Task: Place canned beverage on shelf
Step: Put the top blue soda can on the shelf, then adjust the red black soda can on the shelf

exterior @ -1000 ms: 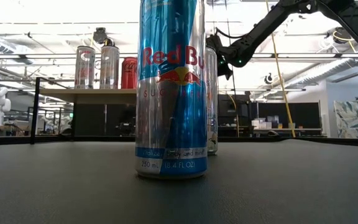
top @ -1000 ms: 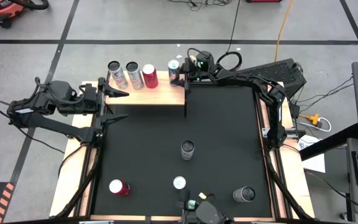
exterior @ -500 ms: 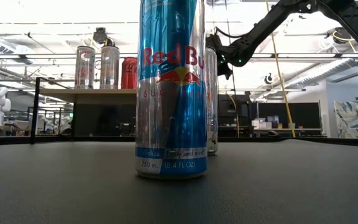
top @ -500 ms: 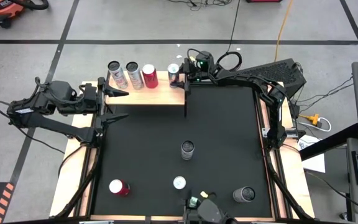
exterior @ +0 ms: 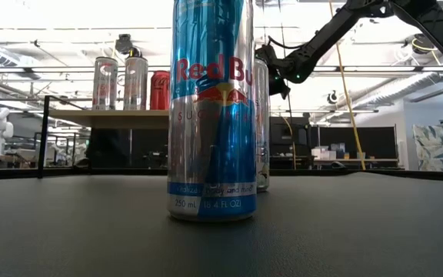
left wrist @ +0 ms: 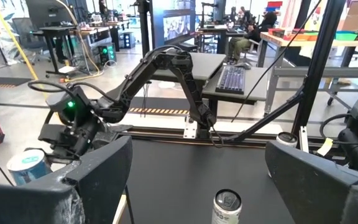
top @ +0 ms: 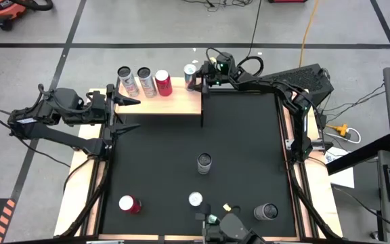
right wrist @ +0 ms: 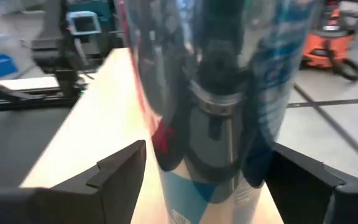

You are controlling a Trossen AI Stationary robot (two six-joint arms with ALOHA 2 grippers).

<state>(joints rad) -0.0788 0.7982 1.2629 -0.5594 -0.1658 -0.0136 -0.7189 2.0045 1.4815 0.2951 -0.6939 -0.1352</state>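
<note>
The shelf (top: 175,104), a light wooden top on thin dark legs, stands at the table's far left. Three cans (top: 144,80) stand on it. A fourth, blue-and-silver can (top: 191,71) stands upright on its right end. My right gripper (top: 199,74) is open and reaches in level from the table's right. Its fingers (right wrist: 123,168) stand on either side of that can (right wrist: 216,93). My left gripper (top: 131,115) is open and empty at the table's left edge, beside the shelf's left end. My right gripper has one finger on each side of the blue-and-silver can's lower body (right wrist: 185,193). I cannot tell whether the fingers touch it. The can stands upright with its base on the shelf's wooden top (right wrist: 98,118).
Several more cans stand on the black mat: a grey one at the middle (top: 204,163), a Red Bull can (top: 195,199) that fills the low view (exterior: 211,115), a red one near left (top: 128,204) and a dark one near right (top: 265,212).
My right gripper has drawn back a little toward the table's right edge, away from the can on the shelf's right end. The can stays upright on the shelf.
</note>
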